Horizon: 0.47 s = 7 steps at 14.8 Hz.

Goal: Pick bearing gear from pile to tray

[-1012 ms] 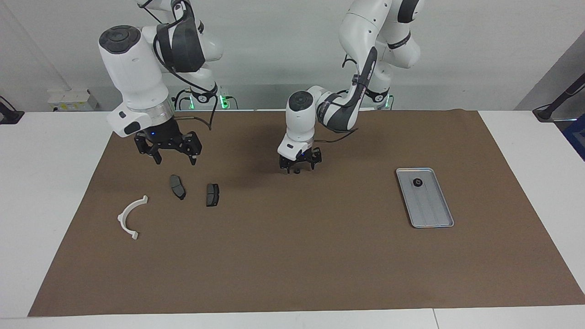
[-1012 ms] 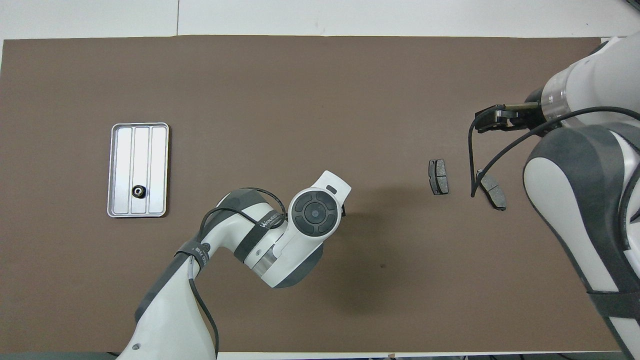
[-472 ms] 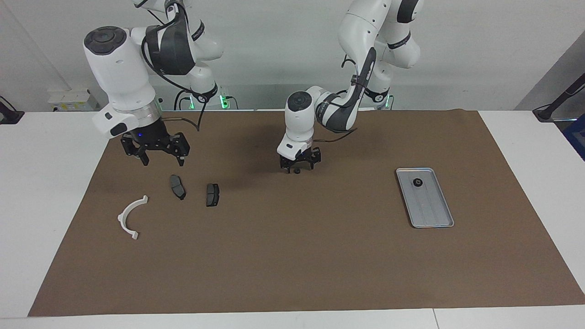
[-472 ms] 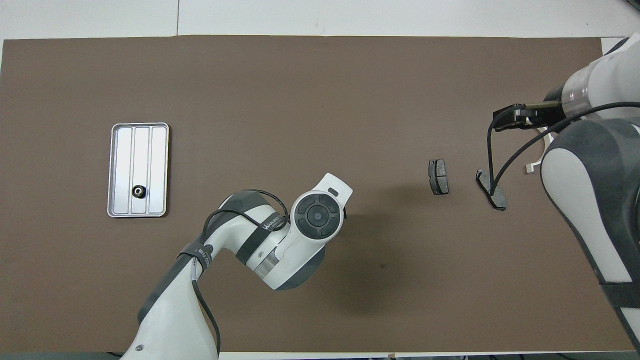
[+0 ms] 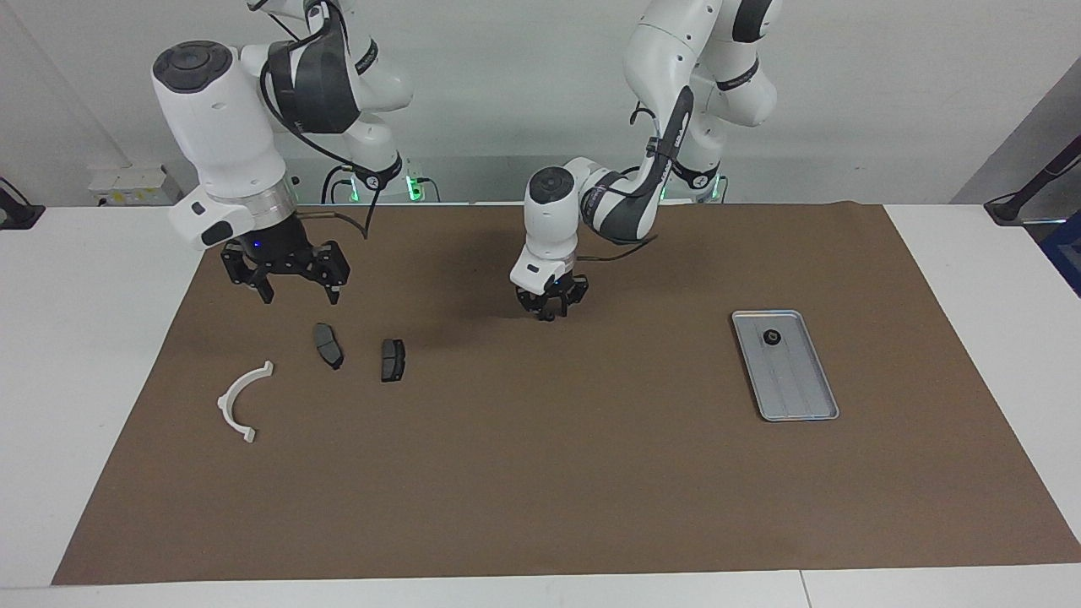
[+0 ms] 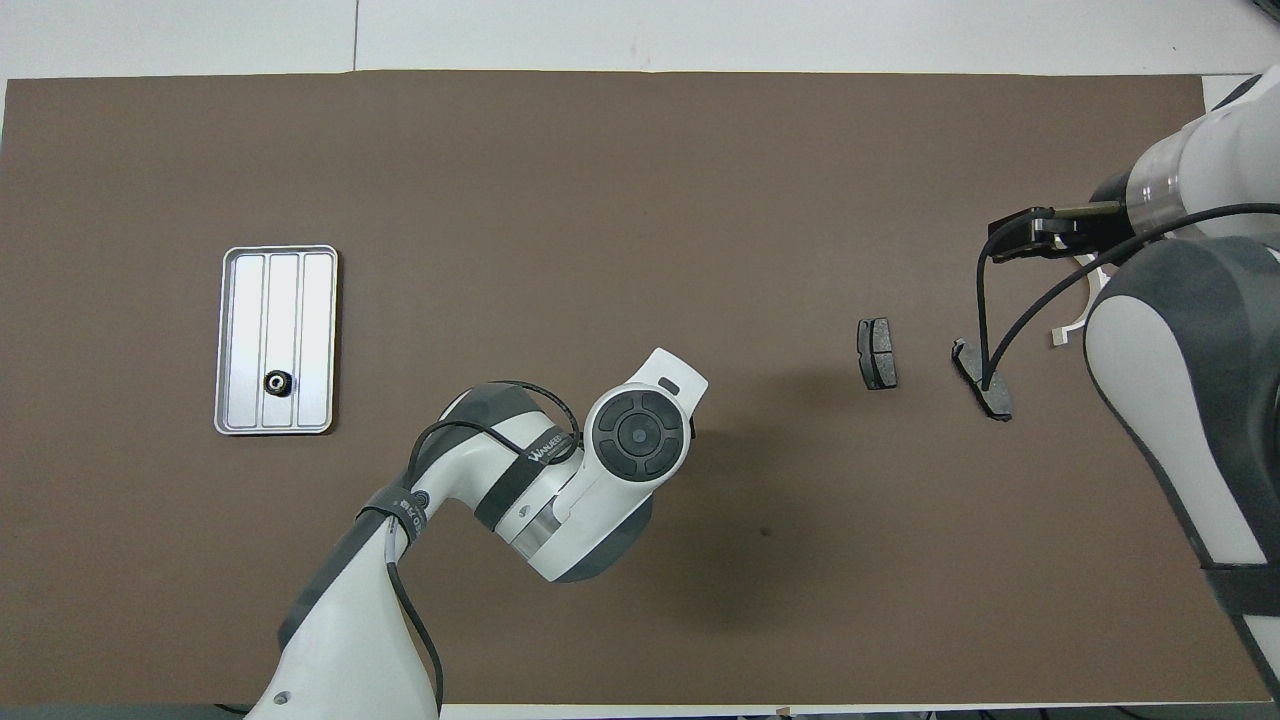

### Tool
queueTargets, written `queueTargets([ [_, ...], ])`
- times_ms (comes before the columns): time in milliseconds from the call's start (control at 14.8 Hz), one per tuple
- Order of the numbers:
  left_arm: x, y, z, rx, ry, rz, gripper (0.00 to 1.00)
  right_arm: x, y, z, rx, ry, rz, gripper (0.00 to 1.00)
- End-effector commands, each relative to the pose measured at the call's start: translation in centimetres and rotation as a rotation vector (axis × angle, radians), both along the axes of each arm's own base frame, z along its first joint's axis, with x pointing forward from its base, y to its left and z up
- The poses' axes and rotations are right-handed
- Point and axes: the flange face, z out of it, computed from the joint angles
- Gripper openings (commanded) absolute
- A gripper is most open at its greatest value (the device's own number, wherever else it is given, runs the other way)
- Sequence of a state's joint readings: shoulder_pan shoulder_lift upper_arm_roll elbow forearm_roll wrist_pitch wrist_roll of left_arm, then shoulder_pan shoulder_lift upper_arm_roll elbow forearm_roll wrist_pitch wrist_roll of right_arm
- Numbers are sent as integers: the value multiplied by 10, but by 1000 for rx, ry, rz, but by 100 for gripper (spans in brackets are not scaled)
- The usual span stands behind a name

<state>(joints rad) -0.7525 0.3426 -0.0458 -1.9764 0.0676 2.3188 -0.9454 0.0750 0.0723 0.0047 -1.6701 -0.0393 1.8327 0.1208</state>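
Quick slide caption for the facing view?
Left gripper low at mat centre; right gripper waits open above pads; one bearing in tray.

Bare brown mat (image 5: 540, 473) lies between the tray (image 5: 823, 397) and the two dark plates (image 5: 393, 360); the lowered left gripper (image 5: 550, 314) stands over its middle.
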Motion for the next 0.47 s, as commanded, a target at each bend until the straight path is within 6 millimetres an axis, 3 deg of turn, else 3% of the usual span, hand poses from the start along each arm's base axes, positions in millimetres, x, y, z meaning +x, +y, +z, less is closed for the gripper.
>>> queueTargets([
  [0,3,4,1,14,-18,22,5,-19,0,23,21,12,27,100],
  [202,23,14,16,21,-41,20,3,-29,-3,39,28,4,68,100],
  [270,31,26,25,41,-53,13,3,-30,-4,43,52,-2,61,100],
  [405,54,69,69,55,-56,-27,4,-34,-8,46,66,9,51,100],
])
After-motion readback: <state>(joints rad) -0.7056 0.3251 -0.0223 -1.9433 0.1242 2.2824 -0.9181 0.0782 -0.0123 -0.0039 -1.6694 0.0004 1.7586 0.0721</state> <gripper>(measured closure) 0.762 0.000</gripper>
